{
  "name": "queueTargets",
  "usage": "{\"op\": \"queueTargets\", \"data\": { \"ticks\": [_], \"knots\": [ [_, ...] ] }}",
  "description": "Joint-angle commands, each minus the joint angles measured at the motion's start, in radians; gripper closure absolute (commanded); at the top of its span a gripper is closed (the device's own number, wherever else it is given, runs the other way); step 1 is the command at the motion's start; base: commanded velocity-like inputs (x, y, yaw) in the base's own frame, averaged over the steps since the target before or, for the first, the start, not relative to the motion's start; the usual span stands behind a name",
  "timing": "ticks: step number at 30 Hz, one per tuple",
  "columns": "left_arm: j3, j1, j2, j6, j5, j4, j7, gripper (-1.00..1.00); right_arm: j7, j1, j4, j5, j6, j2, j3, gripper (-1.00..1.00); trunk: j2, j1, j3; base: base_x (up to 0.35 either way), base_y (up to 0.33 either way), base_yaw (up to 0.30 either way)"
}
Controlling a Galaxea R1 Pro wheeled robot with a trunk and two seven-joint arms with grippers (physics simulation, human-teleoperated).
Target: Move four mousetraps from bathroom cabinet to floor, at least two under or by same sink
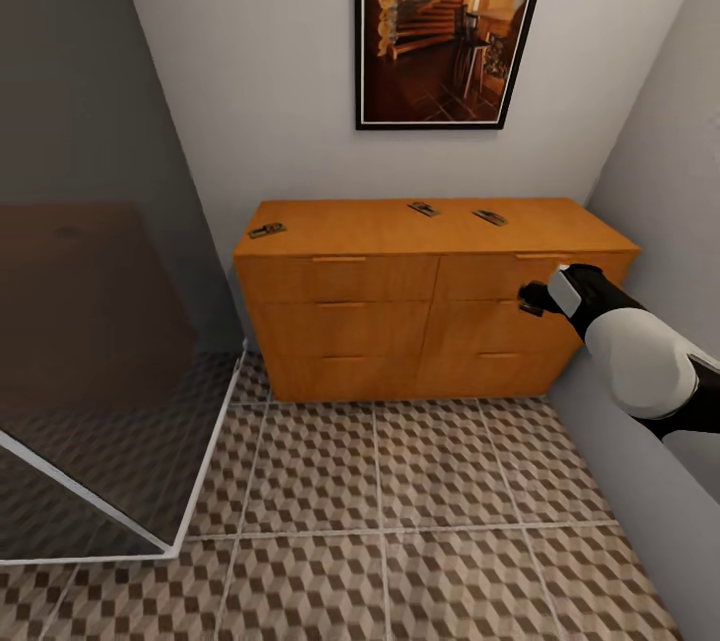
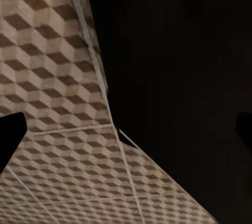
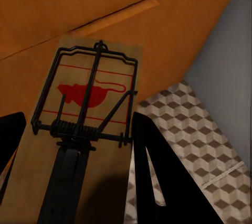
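Fingers (image 3: 157,182) of the right arm clamp a mousetrap (image 3: 86,129) before the cabinet (image 1: 400,321); left fingers unclear.

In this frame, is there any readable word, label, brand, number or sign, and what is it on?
None readable.
Mousetrap in the right end effector: a red mouse-shaped mark and red lines, no letters.
Framed picture above the cabinet: a log interior, no text.
Three mousetraps on the cabinet top: too small to tell.
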Motion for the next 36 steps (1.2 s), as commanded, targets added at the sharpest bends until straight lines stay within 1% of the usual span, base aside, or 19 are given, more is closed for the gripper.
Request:
{"op": "queueTargets", "data": {
  "ticks": [1, 8, 10, 12, 14, 16, 17, 18, 20, 21, 25, 26, 28, 29, 31, 33, 34, 36],
  "knots": [
    [-0.007, -0.001, 0.0, -0.001, -0.001, 0.002, 0.003, -1.0, 0.003, 0.0, 0.004, 0.007, 0.004, 0.001, -0.008, 1.0, 0.0, -0.001, -0.001, -0.258, 0.0, 0.0],
    [-0.007, -0.001, -0.001, -0.001, -0.002, 0.002, 0.003, -1.0, 0.025, 0.0, 0.072, 0.009, 0.0, 0.001, -0.008, 1.0, 0.0, -0.001, -0.001, -0.066, 0.0, 0.0],
    [-0.006, -0.001, -0.001, -0.001, -0.002, 0.001, 0.003, -1.0, 0.028, -0.001, 0.099, 0.017, -0.005, 0.0, -0.008, 1.0, 0.0, -0.001, -0.001, -0.009, 0.0, 0.0],
    [-0.005, -0.001, -0.001, -0.001, -0.002, -0.004, 0.003, -1.0, 0.041, -0.001, 0.126, 0.037, -0.02, 0.001, -0.008, 1.0, 0.0, -0.001, -0.001, -0.004, 0.0, 0.0],
    [-0.005, -0.001, -0.006, -0.001, -0.002, -0.022, 0.003, -1.0, 0.075, 0.001, 0.155, 0.081, -0.061, 0.002, -0.008, 1.0, 0.0, -0.001, -0.001, -0.002, 0.0, 0.0],
    [-0.004, -0.001, -0.011, -0.001, -0.002, -0.051, 0.003, -1.0, 0.112, 0.025, 0.168, 0.121, -0.087, 0.004, -0.008, 1.0, 0.0, -0.001, -0.001, 0.0, 0.0, 0.0],
    [-0.004, -0.001, -0.013, -0.001, -0.002, -0.068, 0.004, -1.0, 0.127, 0.045, 0.171, 0.136, -0.095, 0.004, -0.008, 1.0, 0.0, -0.001, -0.001, 0.0, 0.0, 0.0],
    [-0.004, -0.001, -0.013, -0.001, -0.002, -0.076, 0.004, -1.0, 0.132, 0.055, 0.172, 0.142, -0.099, 0.004, -0.008, 1.0, 0.0, -0.001, -0.001, 0.0, 0.0, 0.0],
    [-0.003, -0.001, -0.014, -0.001, -0.002, -0.104, 0.004, -1.0, 0.146, 0.098, 0.174, 0.157, -0.129, 0.005, -0.008, 1.0, 0.0, -0.001, -0.001, 0.0, 0.0, 0.0],
    [-0.003, -0.001, -0.014, -0.001, -0.002, -0.109, 0.004, -1.0, 0.148, 0.11, 0.174, 0.16, -0.141, 0.005, -0.008, 1.0, 0.0, -0.001, -0.001, 0.0, 0.0, 0.0],
    [0.0, -0.001, -0.017, 0.002, -0.002, -0.165, 0.01, -1.0, 0.158, 0.221, 0.176, 0.167, -0.263, 0.005, -0.008, 1.0, 0.0, -0.001, -0.001, 0.0, 0.0, 0.0],
    [0.0, -0.001, -0.017, 0.003, -0.002, -0.177, 0.011, -1.0, 0.161, 0.237, 0.176, 0.168, -0.277, 0.005, -0.007, 1.0, 0.0, -0.001, -0.001, 0.0, 0.0, 0.0],
    [0.0, -0.001, -0.016, 0.007, -0.002, -0.235, 0.013, -1.0, 0.19, 0.295, 0.176, 0.176, -0.335, 0.005, -0.008, 1.0, 0.0, -0.001, -0.001, 0.0, 0.0, 0.0],
    [0.0, -0.001, -0.016, 0.008, -0.001, -0.268, 0.013, -1.0, 0.217, 0.324, 0.176, 0.184, -0.365, 0.005, -0.008, 1.0, 0.0, -0.001, -0.001, 0.0, 0.0, 0.0],
    [0.001, -0.001, -0.017, 0.011, 0.0, -0.326, 0.015, -1.0, 0.284, 0.387, 0.175, 0.215, -0.424, 0.004, -0.008, 1.0, 0.0, -0.001, -0.001, 0.0, 0.0, 0.0],
    [0.002, -0.001, -0.02, 0.012, 0.001, -0.377, 0.016, -1.0, 0.335, 0.452, 0.174, 0.259, -0.489, 0.004, -0.008, 1.0, 0.0, -0.001, -0.001, 0.0, 0.0, 0.0],
    [0.002, -0.002, -0.024, 0.012, 0.003, -0.404, 0.016, -1.0, 0.349, 0.484, 0.174, 0.276, -0.528, 0.004, -0.008, 1.0, 0.0, -0.001, -0.001, 0.0, 0.0, 0.0],
    [0.002, -0.002, -0.037, 0.017, 0.011, -0.458, 0.028, -1.0, 0.366, 0.547, 0.174, 0.293, -0.615, 0.003, -0.008, 1.0, 0.0, -0.001, -0.001, 0.0, 0.0, 0.0]
  ]
}}
